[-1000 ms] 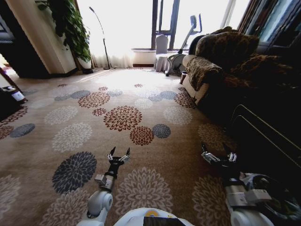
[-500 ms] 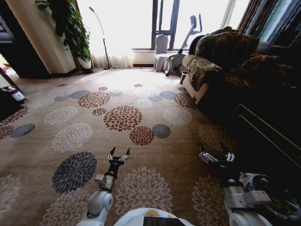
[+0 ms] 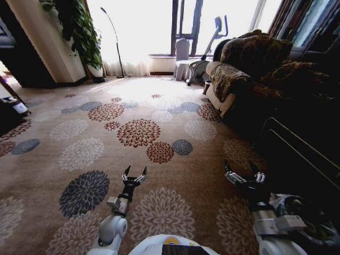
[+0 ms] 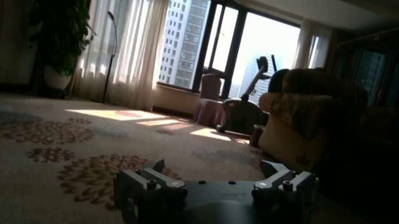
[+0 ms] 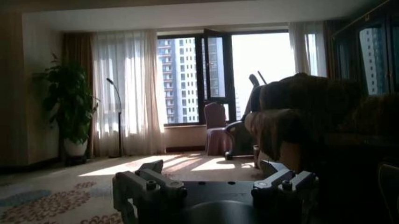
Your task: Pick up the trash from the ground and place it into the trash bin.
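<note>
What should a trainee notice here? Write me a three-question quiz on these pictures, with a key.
1. True or false: the left claw is gripping a red can.
2. What stands along the robot's right side of the flowered carpet? A) a sofa B) a fridge C) a bed
3. Fill in: the right claw hangs low over the carpet with its fingers ____.

Key: 1 false, it is open and empty; 2 A; 3 open.

backlit, window (image 3: 159,26) glare | sofa (image 3: 255,69) side dark | edges warped
</note>
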### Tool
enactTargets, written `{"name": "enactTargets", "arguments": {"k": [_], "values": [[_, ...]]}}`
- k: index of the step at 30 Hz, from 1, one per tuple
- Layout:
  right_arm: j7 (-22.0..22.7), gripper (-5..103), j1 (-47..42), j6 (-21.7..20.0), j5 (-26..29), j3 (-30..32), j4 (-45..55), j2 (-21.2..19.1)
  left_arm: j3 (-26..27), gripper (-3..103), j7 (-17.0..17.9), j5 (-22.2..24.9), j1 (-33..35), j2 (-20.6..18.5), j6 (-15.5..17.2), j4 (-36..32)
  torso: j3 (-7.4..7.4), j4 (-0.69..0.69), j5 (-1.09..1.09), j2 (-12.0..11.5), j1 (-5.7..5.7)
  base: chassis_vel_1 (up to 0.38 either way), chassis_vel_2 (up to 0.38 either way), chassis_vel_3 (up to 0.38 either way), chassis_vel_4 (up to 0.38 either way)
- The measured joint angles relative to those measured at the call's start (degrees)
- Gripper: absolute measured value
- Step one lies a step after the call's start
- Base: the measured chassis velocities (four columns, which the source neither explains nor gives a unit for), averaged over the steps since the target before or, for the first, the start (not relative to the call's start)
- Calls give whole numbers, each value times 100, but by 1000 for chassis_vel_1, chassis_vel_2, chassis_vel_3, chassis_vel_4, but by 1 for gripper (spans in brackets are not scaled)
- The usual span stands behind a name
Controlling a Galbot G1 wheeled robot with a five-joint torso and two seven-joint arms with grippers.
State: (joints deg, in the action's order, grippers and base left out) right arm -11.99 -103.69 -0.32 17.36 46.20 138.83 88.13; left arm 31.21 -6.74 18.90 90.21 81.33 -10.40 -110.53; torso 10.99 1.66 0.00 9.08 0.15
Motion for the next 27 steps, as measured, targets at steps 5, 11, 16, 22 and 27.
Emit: {"name": "enactTargets", "arguments": {"k": [5,11,16,22,27], "values": [[0,100,0,0,2,2,-2,-1,0,100,0,0,1,0,0,0,0,0,0,0,0,177,-170,-183,178],[0,100,0,0,5,5,-5,-1,0,100,0,0,3,0,0,0,-1,0,1,0,-2,267,-262,-275,261],[0,100,1,0,8,6,-6,-1,0,100,0,0,2,0,0,0,-2,0,0,0,-2,300,-319,-304,316],[1,100,1,-1,9,6,-7,-2,0,100,0,0,2,0,0,0,-1,0,-2,0,-2,354,-358,-352,355],[1,100,1,-1,10,6,-7,-2,0,100,0,0,2,0,0,0,-2,0,-2,0,-2,376,-360,-360,364]]}}
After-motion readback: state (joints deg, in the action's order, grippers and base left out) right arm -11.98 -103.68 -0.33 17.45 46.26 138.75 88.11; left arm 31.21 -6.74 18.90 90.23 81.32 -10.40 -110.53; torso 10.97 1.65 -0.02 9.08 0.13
